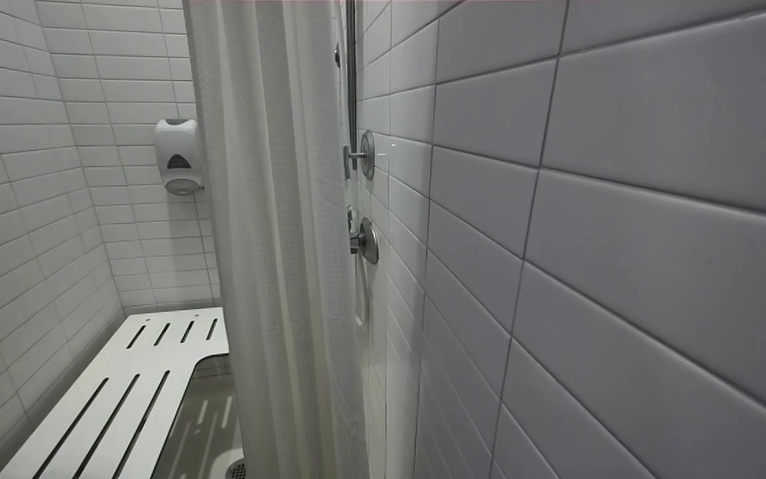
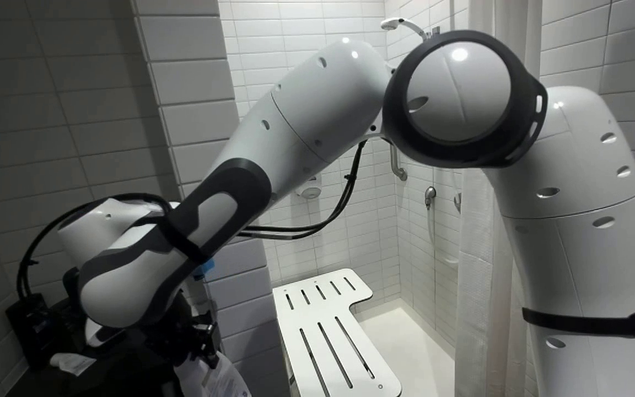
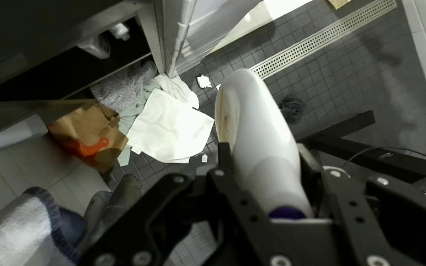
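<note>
White bottle (image 3: 266, 127), one: gripped by the tool (image 3: 264, 151) above tiled floor (image 3: 335, 81), right of white cloth (image 3: 170, 127) in wrist view. Handling: smooth, tapering sides; even pressure and slow movement advisable.

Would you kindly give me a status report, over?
Pincer closed on white bottle. Bottle held over tiled floor. White cloth, paper bag off to one side.

Walled in white tile (image 1: 24, 140), with a slotted bench (image 1: 140, 360) left of a pale curtain (image 1: 283, 233) and a dispenser (image 1: 178, 143) on the far wall (image 1: 133, 70); floored in grey tiles (image 3: 346, 70) with a long grate (image 3: 324, 38).
</note>
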Controlling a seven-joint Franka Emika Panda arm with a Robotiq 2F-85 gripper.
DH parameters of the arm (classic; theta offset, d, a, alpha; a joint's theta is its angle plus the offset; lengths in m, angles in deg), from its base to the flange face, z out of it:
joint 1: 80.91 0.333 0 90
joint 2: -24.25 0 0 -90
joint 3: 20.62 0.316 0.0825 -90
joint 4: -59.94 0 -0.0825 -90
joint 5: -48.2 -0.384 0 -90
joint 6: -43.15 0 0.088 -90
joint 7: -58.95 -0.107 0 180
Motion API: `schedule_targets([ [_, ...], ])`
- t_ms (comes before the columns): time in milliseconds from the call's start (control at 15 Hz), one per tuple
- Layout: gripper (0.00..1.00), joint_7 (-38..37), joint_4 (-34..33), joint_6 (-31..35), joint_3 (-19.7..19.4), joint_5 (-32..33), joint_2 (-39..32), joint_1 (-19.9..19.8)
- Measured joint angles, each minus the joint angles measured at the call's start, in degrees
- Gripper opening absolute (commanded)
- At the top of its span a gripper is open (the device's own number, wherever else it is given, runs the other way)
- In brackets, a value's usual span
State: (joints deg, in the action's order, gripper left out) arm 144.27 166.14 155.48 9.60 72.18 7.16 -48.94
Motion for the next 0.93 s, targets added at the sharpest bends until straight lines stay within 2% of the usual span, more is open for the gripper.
schedule_targets([
  [333,0.19,0.2,-8.7,-3.3,0.0,0.4,-3.2,4.0],
  [400,0.44,-0.1,-10.3,-3.5,-0.2,0.9,-3.8,4.8],
  [733,0.44,-0.9,-11.9,-3.6,-1.8,3.1,-4.6,6.7],
  [800,0.19,-0.9,-11.9,-3.6,-1.9,3.1,-4.6,6.7],
  [933,0.19,-0.8,-11.8,-3.6,-2.0,3.0,-4.6,6.7],
])
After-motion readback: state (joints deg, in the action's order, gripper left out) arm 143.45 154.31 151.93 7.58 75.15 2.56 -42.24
